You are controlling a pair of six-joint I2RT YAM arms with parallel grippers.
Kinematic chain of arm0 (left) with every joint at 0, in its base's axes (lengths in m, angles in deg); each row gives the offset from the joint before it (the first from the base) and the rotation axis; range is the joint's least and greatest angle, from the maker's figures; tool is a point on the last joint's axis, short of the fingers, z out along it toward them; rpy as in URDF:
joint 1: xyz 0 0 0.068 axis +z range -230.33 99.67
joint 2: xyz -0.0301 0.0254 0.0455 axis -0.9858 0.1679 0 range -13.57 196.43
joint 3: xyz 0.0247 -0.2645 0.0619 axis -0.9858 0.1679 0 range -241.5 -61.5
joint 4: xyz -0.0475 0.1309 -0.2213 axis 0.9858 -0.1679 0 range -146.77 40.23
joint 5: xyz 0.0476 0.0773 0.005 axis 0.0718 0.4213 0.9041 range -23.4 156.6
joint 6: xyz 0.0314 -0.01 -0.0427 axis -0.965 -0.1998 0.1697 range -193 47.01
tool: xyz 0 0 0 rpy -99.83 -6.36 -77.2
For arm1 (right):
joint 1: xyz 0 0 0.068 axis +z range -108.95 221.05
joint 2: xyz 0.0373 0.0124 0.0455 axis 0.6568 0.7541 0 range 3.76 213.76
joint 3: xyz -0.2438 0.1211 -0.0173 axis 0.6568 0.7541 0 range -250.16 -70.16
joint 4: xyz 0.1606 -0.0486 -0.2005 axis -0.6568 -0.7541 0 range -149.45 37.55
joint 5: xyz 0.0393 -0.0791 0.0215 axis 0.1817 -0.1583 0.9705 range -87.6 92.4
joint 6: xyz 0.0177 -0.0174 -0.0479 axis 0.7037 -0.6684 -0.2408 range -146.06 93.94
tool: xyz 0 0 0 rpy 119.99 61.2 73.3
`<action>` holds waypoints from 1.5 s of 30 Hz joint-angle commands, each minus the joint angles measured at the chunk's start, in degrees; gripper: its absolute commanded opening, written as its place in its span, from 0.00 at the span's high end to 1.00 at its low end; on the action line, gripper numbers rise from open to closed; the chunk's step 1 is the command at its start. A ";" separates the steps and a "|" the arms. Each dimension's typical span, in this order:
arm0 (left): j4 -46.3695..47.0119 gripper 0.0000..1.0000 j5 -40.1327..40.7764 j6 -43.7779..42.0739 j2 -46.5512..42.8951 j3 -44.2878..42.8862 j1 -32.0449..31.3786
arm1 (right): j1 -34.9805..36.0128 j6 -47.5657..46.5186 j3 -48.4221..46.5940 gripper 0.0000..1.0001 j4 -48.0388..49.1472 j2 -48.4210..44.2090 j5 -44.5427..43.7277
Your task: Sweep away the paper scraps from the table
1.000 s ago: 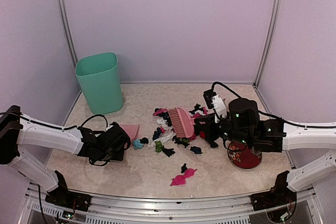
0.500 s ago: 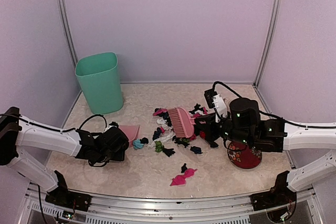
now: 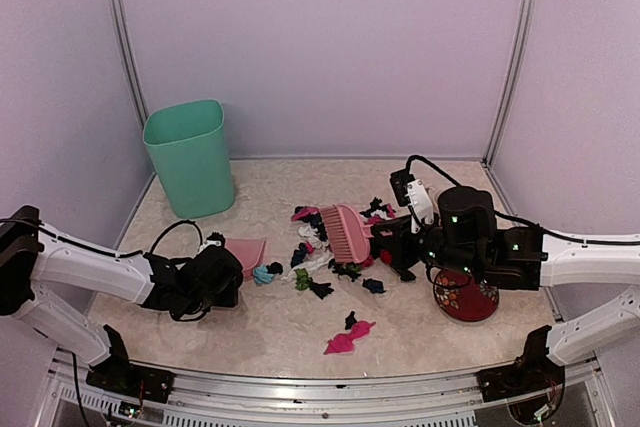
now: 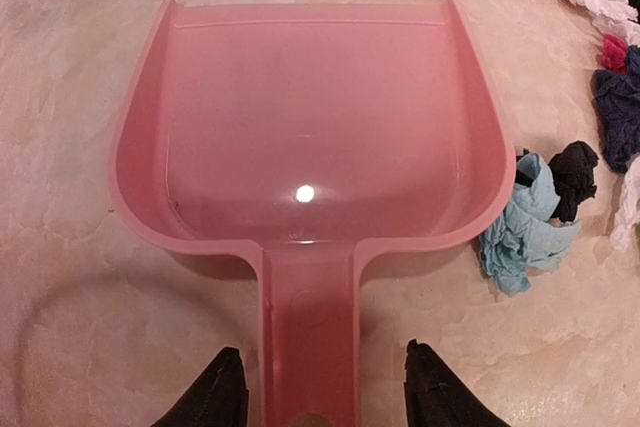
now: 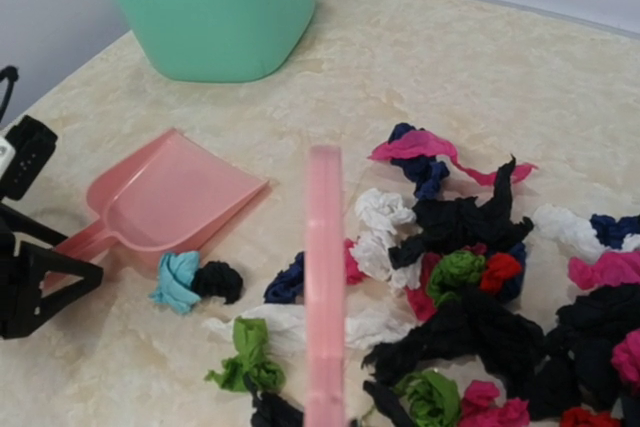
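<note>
My left end effector [image 4: 323,349] straddles, fingers spread, the handle of the smooth pink dustpan [image 4: 310,137], my right end effector [image 3: 385,239] grips the brush [image 3: 345,232] above crumpled paper scraps [image 5: 450,237] mid-bench [image 3: 280,322], marbled surface mostly bare toward the near edge

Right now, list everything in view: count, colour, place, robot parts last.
Crumpled paper scraps: many; black, pink, red, white, green, light blue; heaped mid-table, a few strays nearer the front.
Pink plastic dustpan: one; pink; flat on the table left of the heap, empty.
Pink plastic brush: one; pink; held up above the scraps.
Mint-green plastic bin: one; mint green; back left.
Dark red patterned round object: one; dark red; right side, partly under the right arm.
Beige marbled table: one; beige; under everything.
Left gripper: one; black; open, astride the dustpan handle.
Right gripper: one; black; shut on the brush.
</note>
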State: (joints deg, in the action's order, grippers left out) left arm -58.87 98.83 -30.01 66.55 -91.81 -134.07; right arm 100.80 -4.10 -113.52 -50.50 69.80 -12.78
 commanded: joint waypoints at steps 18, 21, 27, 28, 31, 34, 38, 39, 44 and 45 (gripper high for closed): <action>2.08 0.78 3.09 -2.50 2.14 -2.28 -0.32 | -0.48 0.61 -0.28 1.00 -0.18 -0.74 -1.29; 1.92 0.90 3.08 -3.69 1.45 -2.72 -0.27 | -0.77 0.14 -0.45 1.00 -0.69 -0.71 -1.72; 0.16 1.00 3.29 -4.86 -1.47 -3.32 -0.32 | -3.28 -0.37 -1.64 1.00 -2.91 -0.65 -1.26; -0.62 1.00 3.34 -5.00 -2.14 -3.60 -0.32 | -3.51 -0.62 -1.71 1.00 -3.05 -0.83 -1.22; -3.46 1.00 3.77 -5.22 -5.05 -4.90 -0.32 | -4.61 -1.22 -2.03 1.00 -3.72 -1.34 -1.33; -6.81 1.00 3.86 -5.91 -8.03 -6.89 -0.32 | -5.96 -2.31 -2.53 1.00 -4.52 -1.29 -0.98; -12.27 1.00 3.95 -6.65 -11.89 -10.02 -0.30 | -8.08 -4.66 -4.61 1.00 -6.62 -0.54 -1.42; -13.93 1.00 4.00 -6.68 -12.72 -10.94 -0.31 | -8.68 -5.54 -5.64 1.00 -7.34 -0.28 -1.76; -21.20 1.00 1.63 -8.06 -16.31 -15.05 -0.23 | -11.68 -11.59 -10.40 1.00 -9.31 2.12 -5.16; -22.61 1.00 1.16 -8.18 -17.01 -15.99 -0.27 | -12.29 -12.95 -11.73 1.00 -9.84 3.00 -6.12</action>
State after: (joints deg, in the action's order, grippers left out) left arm -73.61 101.26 -36.48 52.08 -104.20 -134.07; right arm 90.72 -10.88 -120.45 -58.83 70.66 -14.92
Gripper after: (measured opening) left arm 0.239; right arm 0.067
